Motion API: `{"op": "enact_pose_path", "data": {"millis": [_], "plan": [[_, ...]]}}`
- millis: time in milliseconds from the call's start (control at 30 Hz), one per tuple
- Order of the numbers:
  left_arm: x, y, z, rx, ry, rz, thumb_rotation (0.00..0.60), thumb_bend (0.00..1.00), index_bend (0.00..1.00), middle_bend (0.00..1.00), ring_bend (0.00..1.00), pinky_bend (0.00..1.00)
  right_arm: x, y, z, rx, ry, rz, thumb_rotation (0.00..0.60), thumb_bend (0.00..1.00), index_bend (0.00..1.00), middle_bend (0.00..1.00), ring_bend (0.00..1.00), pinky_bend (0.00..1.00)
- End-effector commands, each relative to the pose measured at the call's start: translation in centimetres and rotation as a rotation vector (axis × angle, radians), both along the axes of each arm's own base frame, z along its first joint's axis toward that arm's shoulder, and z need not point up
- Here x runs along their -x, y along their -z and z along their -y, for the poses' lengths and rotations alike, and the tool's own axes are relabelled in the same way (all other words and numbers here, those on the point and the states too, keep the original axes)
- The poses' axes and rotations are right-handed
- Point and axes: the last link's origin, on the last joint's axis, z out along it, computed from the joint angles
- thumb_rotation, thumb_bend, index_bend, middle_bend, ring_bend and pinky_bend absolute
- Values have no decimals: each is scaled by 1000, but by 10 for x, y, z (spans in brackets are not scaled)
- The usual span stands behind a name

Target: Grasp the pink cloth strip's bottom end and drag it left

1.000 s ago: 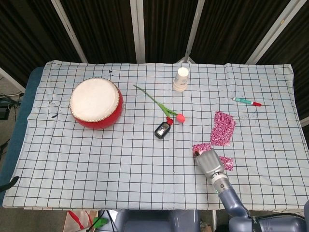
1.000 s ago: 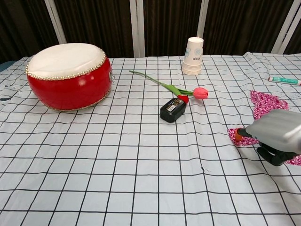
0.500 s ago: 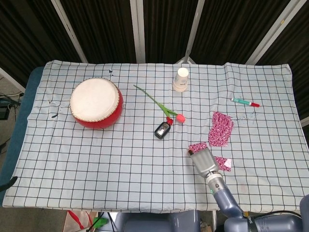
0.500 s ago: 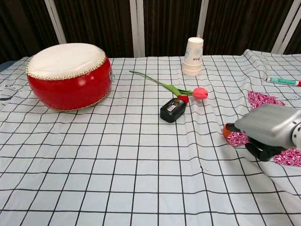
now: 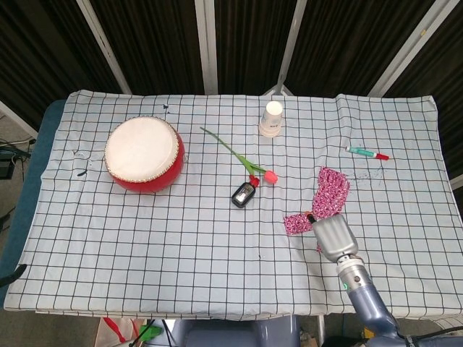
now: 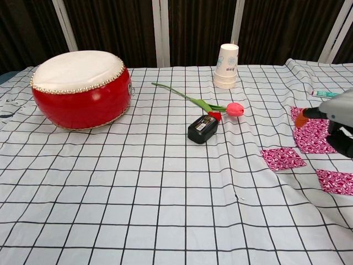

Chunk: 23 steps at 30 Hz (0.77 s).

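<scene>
The pink cloth strip (image 5: 332, 191) lies at the right of the table, its bottom end (image 5: 298, 223) bent out to the left. In the chest view this end (image 6: 282, 158) lies flat on the tablecloth, and the upper part (image 6: 311, 134) and another patch (image 6: 336, 181) show near the right edge. My right hand (image 5: 334, 237) hovers just right of the bottom end. In the chest view my right hand (image 6: 335, 118) is raised above the strip at the frame edge, one orange-tipped finger pointing left. Nothing is in it. My left hand is out of sight but for a fingertip at the left edge of the head view.
A red drum (image 5: 144, 154) sits at the left. An artificial tulip (image 5: 246, 160) and a small black device (image 5: 244, 194) lie mid-table. A paper cup stack (image 5: 272, 118) stands at the back, and a marker (image 5: 369, 152) lies at the far right.
My right hand has let go of the strip's bottom end, risen and moved right. The end now lies flat, further left than a second ago.
</scene>
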Motion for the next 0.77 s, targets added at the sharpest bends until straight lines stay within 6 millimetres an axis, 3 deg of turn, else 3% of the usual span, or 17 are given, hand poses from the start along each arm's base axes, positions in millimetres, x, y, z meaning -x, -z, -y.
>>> {"op": "enact_pose_path", "data": {"millis": [33, 133, 267, 467, 600, 767], "plan": [[-1, 1, 0, 2, 2, 0, 600, 247, 132, 6, 0, 20, 18, -25, -23, 43, 61, 109, 600, 675, 85, 403, 457, 318], [-1, 1, 1, 7, 3, -2, 600, 247, 132, 6, 0, 20, 37, -42, -40, 105, 92, 237, 600, 579, 24, 205, 298, 219], [-2, 2, 2, 9, 3, -2, 600, 247, 132, 6, 0, 19, 65, -61, -62, 172, 93, 378, 600, 453, 0, 97, 187, 148], [-2, 3, 2, 16, 3, -2, 600, 247, 132, 6, 0, 19, 109, -80, -91, 305, 18, 455, 600, 367, 0, 61, 126, 108], [-2, 3, 2, 15, 5, -4, 600, 247, 133, 6, 0, 19, 126, -87, -95, 340, -2, 418, 600, 334, 0, 60, 109, 90], [-2, 4, 1, 20, 8, -6, 600, 247, 133, 6, 0, 19, 133, -98, -96, 381, 0, 387, 600, 334, 0, 60, 104, 87]]}}
